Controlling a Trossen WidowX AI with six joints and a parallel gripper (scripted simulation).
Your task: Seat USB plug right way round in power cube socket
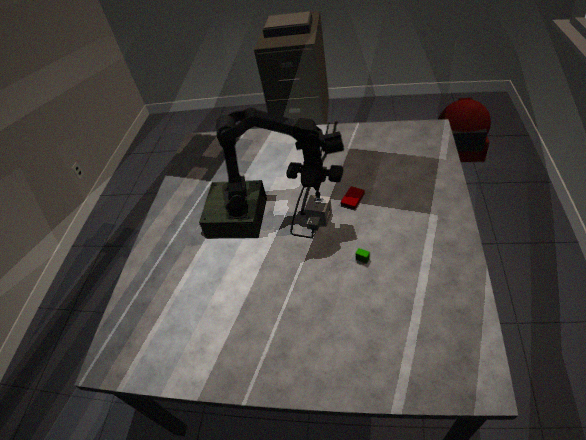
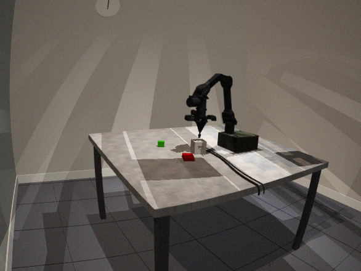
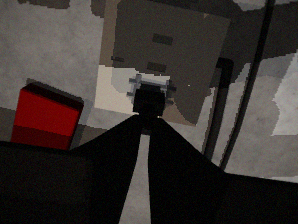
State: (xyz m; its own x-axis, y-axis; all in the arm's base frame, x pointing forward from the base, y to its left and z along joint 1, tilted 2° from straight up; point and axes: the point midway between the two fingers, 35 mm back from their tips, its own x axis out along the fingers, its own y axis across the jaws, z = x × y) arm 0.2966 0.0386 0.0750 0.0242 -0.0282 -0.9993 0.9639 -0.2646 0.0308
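The pale grey power cube (image 1: 325,214) (image 2: 194,147) (image 3: 207,37) stands on the table, with dark slots in its top in the wrist view. My gripper (image 1: 318,191) (image 2: 199,132) (image 3: 146,125) points straight down over it, shut on the black USB plug (image 2: 199,135) (image 3: 149,99). In the exterior view the plug's dark body is just above the cube's top. In the wrist view it is over the cube's lower part, with grey metal-looking edges around its far end. The plug hides the spot below it, so I cannot tell whether its tip is in a socket or which way round it is.
A red block (image 1: 353,197) (image 2: 188,157) (image 3: 42,120) lies close beside the cube. A small green block (image 1: 362,255) (image 2: 161,143) lies farther off. Black cables (image 2: 234,169) (image 3: 240,117) run beside the cube to the table's edge. The arm stands on a dark green box (image 1: 232,227) (image 2: 237,141).
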